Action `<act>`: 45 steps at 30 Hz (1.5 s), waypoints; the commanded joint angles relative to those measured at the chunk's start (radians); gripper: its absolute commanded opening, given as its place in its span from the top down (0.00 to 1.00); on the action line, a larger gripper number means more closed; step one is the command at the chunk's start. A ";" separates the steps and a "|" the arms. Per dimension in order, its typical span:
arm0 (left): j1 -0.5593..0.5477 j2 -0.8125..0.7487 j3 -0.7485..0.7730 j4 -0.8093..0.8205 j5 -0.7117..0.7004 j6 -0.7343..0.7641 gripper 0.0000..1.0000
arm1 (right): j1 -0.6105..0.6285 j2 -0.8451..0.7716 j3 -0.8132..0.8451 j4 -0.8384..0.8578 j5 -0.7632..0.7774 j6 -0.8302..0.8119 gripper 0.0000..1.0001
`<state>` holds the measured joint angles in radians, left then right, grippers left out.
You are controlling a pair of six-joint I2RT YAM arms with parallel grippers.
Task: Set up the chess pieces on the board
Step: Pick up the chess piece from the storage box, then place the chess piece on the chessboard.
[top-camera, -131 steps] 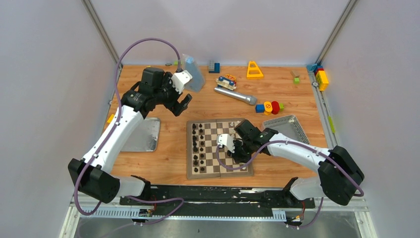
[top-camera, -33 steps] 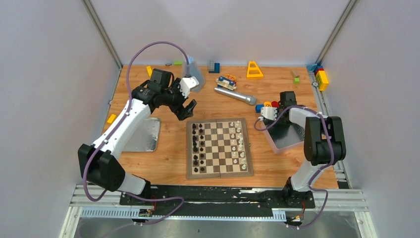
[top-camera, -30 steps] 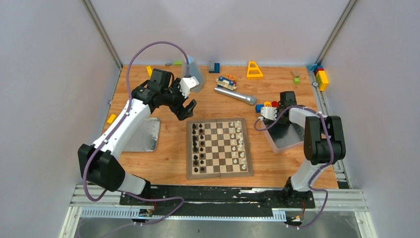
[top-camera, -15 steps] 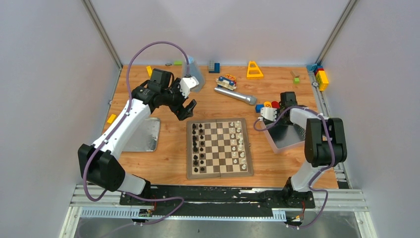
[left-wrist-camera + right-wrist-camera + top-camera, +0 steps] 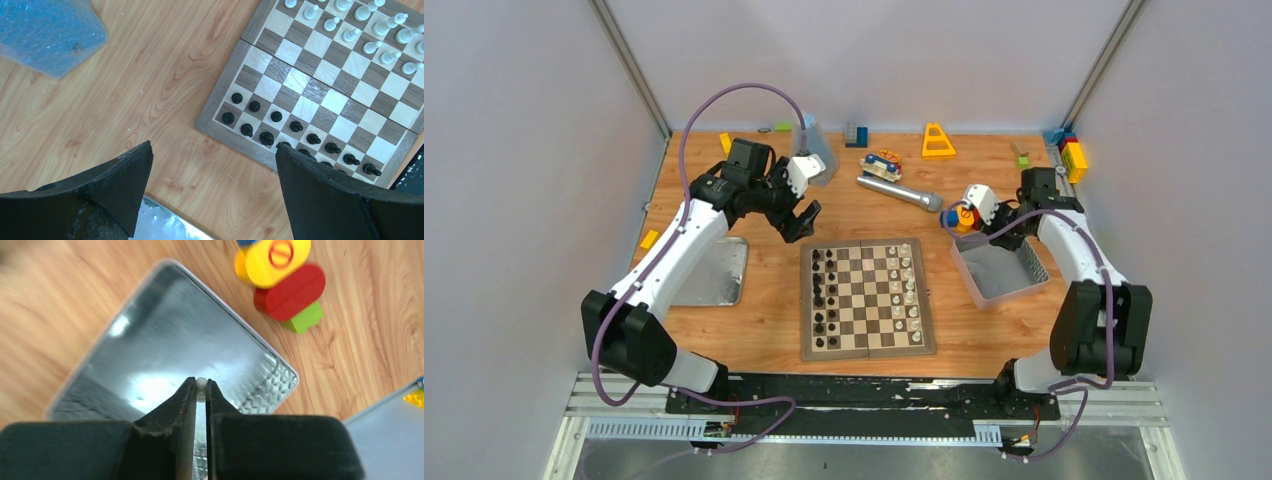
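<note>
Pose: right gripper (image 5: 200, 388) tilted over tin (image 5: 150, 340), pinching white chess piece (image 5: 201, 382); left gripper (image 5: 212, 150) wide, empty.

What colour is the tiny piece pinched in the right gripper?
Cream-white: the tiny round-topped chess piece shows best in the right wrist view.

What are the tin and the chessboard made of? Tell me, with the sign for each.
Tin: metal, most likely. Its shiny silver floor and walls mirror the light, and one part looks embossed.
Chessboard: wood, it seems. It has a matte finish with grain showing in the cream and brown squares, though it could be veneer.
</note>
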<state>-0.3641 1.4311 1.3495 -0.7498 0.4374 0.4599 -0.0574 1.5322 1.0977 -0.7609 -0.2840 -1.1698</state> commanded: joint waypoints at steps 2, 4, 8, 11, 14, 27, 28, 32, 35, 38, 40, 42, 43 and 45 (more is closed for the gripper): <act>0.007 -0.041 0.018 0.048 0.022 0.016 0.00 | 0.016 -0.185 0.001 -0.142 -0.487 0.160 1.00; 0.007 -0.048 0.014 0.061 0.029 0.024 0.00 | 0.048 -0.234 -0.049 -0.142 -0.591 0.172 1.00; 0.007 -0.058 0.013 0.078 0.059 0.045 0.00 | 0.203 -0.309 -0.132 -0.128 -0.701 0.198 1.00; 0.006 -0.063 0.006 0.097 0.074 0.073 0.00 | 0.324 -0.343 -0.180 -0.093 -0.732 0.223 1.00; 0.007 -0.063 -0.018 0.108 0.091 0.104 0.00 | 0.434 -0.343 -0.224 -0.039 -0.761 0.232 1.00; 0.008 -0.082 -0.095 0.146 0.109 0.117 0.00 | 0.698 -0.106 -0.273 0.400 -0.698 0.425 1.00; 0.008 -0.086 -0.096 0.150 0.106 0.115 0.00 | 0.710 -0.086 -0.264 0.417 -0.688 0.434 1.00; 0.009 -0.106 -0.105 0.161 0.097 0.111 0.00 | 0.746 -0.011 -0.218 0.457 -0.655 0.458 1.00; 0.009 -0.127 -0.115 0.169 0.092 0.111 0.00 | 0.760 0.047 -0.190 0.483 -0.633 0.469 1.00; 0.010 -0.147 -0.127 0.176 0.095 0.114 0.00 | 0.766 0.086 -0.169 0.511 -0.624 0.481 1.00; 0.010 -0.157 -0.135 0.179 0.093 0.118 0.00 | 0.770 0.103 -0.157 0.522 -0.620 0.484 1.00; 0.008 -0.163 -0.141 0.181 0.087 0.122 0.00 | 0.776 0.116 -0.149 0.533 -0.620 0.486 1.00; 0.009 -0.164 -0.142 0.183 0.085 0.124 0.00 | 0.780 0.121 -0.148 0.537 -0.615 0.484 1.00; 0.010 -0.168 -0.146 0.186 0.081 0.123 0.00 | 0.787 0.134 -0.150 0.550 -0.605 0.480 1.00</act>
<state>-0.3641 1.2934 1.2125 -0.5999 0.5182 0.5678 0.7128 1.6466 0.9131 -0.2790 -0.8886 -0.6964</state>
